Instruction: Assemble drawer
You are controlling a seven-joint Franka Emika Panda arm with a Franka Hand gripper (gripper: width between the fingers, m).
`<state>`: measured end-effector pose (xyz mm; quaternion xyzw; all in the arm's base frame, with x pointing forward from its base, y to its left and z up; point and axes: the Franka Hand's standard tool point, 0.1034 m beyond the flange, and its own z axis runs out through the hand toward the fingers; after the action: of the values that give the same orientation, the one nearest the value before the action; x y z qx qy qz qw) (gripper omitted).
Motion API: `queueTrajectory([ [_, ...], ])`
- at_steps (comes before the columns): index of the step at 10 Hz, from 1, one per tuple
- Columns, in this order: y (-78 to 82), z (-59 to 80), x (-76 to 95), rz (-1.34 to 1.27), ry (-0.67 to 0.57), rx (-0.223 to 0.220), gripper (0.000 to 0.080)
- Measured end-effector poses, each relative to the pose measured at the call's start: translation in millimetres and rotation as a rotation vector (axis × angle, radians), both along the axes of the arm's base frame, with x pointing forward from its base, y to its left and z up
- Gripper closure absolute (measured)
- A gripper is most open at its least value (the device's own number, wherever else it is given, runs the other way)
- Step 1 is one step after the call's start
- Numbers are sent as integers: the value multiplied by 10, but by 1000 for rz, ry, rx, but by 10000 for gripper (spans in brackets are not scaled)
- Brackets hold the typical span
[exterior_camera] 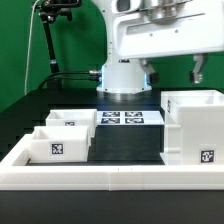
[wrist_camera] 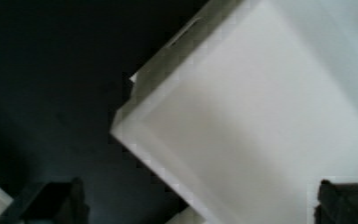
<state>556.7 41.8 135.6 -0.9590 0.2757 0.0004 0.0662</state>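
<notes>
The black bench [exterior_camera: 125,150] is carrying every drawer part, and a low white rim [exterior_camera: 110,180] is running along its near edge. The tall shell [exterior_camera: 198,128] is standing upright at the exterior view's right, with a square tag low on its front face. Two open-top trays are sitting at the exterior view's left: the near tray [exterior_camera: 58,146] is showing a tag on its front wall, and the far tray [exterior_camera: 71,119] is sitting just behind it, the two looking as if they are touching. The marker board [exterior_camera: 130,119] is lying flat between the trays and the shell, in front of the arm's white base [exterior_camera: 122,78].

The arm is reaching over the right part of the scene, and the end effector [exterior_camera: 198,70] is hanging above the shell, apart from it; both dark fingers are showing in the exterior view. In the wrist view the end effector [wrist_camera: 195,203] is standing open, its two dark fingertips [wrist_camera: 57,201] spread wide at the frame's edge with nothing between them. A broad white slab, the shell [wrist_camera: 247,120], is filling much of that view at a slant, blurred, with dark bench beside it. Whether the fingertips are touching the shell cannot be told from the wrist view.
</notes>
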Motion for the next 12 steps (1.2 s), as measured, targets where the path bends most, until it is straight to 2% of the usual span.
queueTrajectory([
  [1,-117,6,-10,113,-12,-21,151],
  [4,-609,-24,-37,401,-45,-55,151],
  [6,-806,-140,-57,542,-65,-76,151],
  [10,-797,-153,-62,598,-67,-77,151],
  [12,-824,-235,-139,596,-28,-113,151],
])
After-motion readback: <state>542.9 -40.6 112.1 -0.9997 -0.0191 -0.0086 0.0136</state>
